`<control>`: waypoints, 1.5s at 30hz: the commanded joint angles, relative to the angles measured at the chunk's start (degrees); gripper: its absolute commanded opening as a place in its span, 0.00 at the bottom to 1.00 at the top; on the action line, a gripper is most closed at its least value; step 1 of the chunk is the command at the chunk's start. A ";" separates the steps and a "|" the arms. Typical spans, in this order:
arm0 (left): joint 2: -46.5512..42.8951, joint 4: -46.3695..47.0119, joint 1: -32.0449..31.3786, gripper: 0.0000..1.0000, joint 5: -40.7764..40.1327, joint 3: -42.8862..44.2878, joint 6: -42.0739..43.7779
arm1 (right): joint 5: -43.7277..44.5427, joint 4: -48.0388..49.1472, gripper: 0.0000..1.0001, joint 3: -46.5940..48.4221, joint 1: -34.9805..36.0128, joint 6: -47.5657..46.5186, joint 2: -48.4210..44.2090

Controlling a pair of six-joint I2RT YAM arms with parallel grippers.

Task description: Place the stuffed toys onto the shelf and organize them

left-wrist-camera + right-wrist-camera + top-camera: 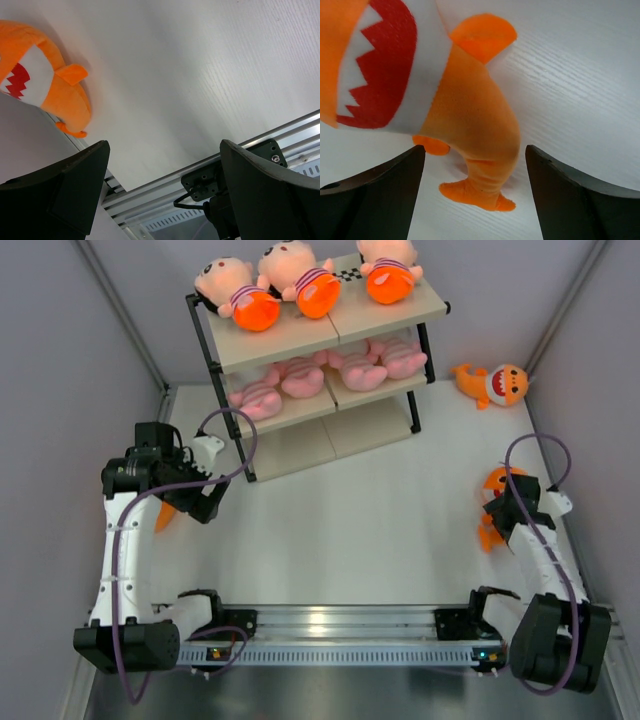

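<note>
The shelf (330,325) stands at the back with three peach-headed dolls (300,282) on the top board and several pink animals (345,370) on the middle board. An orange shark (492,383) lies at the back right. My right gripper (497,512) is open, its jaws on either side of the tail of a second orange shark (470,125) that lies on the table. My left gripper (185,505) is open and empty; a third orange shark (42,82) lies by the left wall, beyond the fingers and to their left.
The shelf's bottom board (310,445) is bare. Grey walls close in on both sides. An aluminium rail (340,625) with the arm bases runs along the near edge.
</note>
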 commanded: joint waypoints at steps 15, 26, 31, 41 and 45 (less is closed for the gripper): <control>-0.40 0.03 -0.56 0.98 -0.02 0.39 0.49 | -16.56 19.09 0.00 -1.24 -0.56 -13.73 -0.08; -0.66 -0.06 -0.65 0.98 0.07 0.48 -0.03 | -24.49 29.29 0.00 8.17 26.23 -12.07 4.65; -1.10 -0.06 -0.65 0.98 -0.81 0.39 0.32 | -24.65 36.93 0.00 14.67 34.31 -14.42 16.33; -1.19 -0.06 -0.65 0.98 -2.39 0.13 0.32 | -25.28 41.07 0.00 28.99 36.00 -10.67 35.50; -0.93 -0.06 -0.56 0.98 -2.22 0.39 0.32 | -21.60 44.15 0.00 34.01 35.91 -8.56 42.09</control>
